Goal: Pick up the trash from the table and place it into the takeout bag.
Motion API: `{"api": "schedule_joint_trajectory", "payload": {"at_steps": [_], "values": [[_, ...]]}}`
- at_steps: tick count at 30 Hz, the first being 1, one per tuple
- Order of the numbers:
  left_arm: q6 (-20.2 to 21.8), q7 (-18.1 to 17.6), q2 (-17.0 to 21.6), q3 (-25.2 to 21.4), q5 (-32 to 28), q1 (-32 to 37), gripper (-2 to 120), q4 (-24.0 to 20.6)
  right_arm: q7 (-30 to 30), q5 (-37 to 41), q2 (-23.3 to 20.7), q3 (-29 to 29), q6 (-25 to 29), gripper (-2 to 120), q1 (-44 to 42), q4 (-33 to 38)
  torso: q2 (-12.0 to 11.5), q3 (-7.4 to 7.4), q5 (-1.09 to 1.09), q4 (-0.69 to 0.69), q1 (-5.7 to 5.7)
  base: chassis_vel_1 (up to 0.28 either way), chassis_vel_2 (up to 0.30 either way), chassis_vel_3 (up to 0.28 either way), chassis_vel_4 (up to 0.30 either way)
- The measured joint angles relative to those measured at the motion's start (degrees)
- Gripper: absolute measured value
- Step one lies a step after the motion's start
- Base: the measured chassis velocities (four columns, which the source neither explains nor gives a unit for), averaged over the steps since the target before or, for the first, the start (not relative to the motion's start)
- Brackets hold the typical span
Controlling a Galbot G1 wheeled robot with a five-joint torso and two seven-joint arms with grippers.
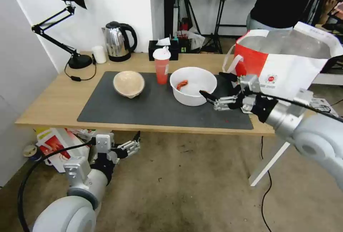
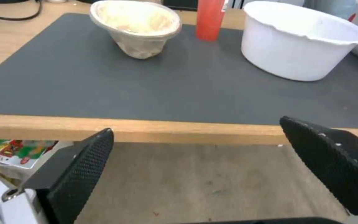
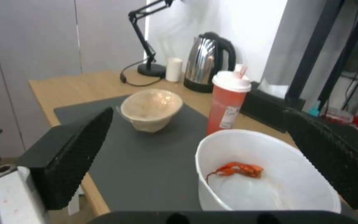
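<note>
Low by the desk's (image 1: 53, 107) front edge, left gripper (image 1: 133, 145) hangs over floor, jaws apart. Right gripper (image 1: 218, 89) flanks the smooth white bowl (image 1: 193, 85) with red scraps, jaws spread wide, unclamped. Crinkled tan paper bowl (image 1: 129, 83) and lidded red cup (image 1: 162, 65) share the grey mat (image 1: 143, 110); boxy takeout bag (image 1: 286, 60) gapes just beyond.
</note>
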Motion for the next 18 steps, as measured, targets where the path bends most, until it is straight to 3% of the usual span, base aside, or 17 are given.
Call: {"api": "schedule_joint_trajectory", "payload": {"at_steps": [5, 7, 8, 12, 14, 17, 18], "values": [[0.1, 0.0, 0.0, 0.0, 0.1, -0.2, 100, 0.2, -0.2, 1.6, -1.0, -6.8, -3.2, 100, 8.0, -3.1, 0.0, 0.0, 0.01, -0.01, 0.0, 0.0, 0.0, 0.0, 0.0], [0.1, 0.1, -0.2, 0.0, 0.2, -0.3, 100, 0.5, 1.2, 4.9, -1.5, -11.5, -9.5, 100, 15.3, -4.5, 0.0, 0.0, 0.0, -0.02, 0.0, 0.0, 0.0, 0.0, 0.0], [0.1, 0.1, -0.2, 0.0, 0.2, -0.3, 100, 0.5, 1.2, 4.9, -1.5, -11.5, -9.5, 100, 15.3, -4.5, 0.0, 0.0, 0.0, -0.02, 0.0, 0.0, 0.0, 0.0, 0.0], [0.1, 0.2, -0.5, -0.2, 0.2, -0.3, 100, 0.7, 2.6, 10.4, -0.6, -20.2, -18.2, 100, 27.9, -6.1, 0.0, 0.0, -0.02, -0.01, 0.0, 0.0, 0.0, 0.0, 0.0], [0.1, 0.2, -0.5, -0.2, 0.2, -0.3, 100, 0.7, 2.8, 10.9, -0.5, -21.0, -18.9, 100, 28.8, -6.3, 0.0, 0.0, -0.02, -0.01, 0.0, 0.0, 0.0, 0.0, 0.0], [0.1, 0.2, -0.8, -0.5, 0.2, -0.2, 100, 0.8, 7.9, 15.5, 2.7, -27.1, -27.9, 100, 37.1, -7.3, 0.0, 0.0, -0.01, -0.01, 0.0, 0.0, 0.0, 0.0, 0.0], [0.1, 0.2, -0.8, -0.5, 0.2, -0.2, 100, 0.8, 7.9, 15.5, 2.7, -27.1, -27.9, 100, 37.1, -7.3, 0.0, 0.0, -0.01, -0.01, 0.0, 0.0, 0.0, 0.0, 0.0]]}}
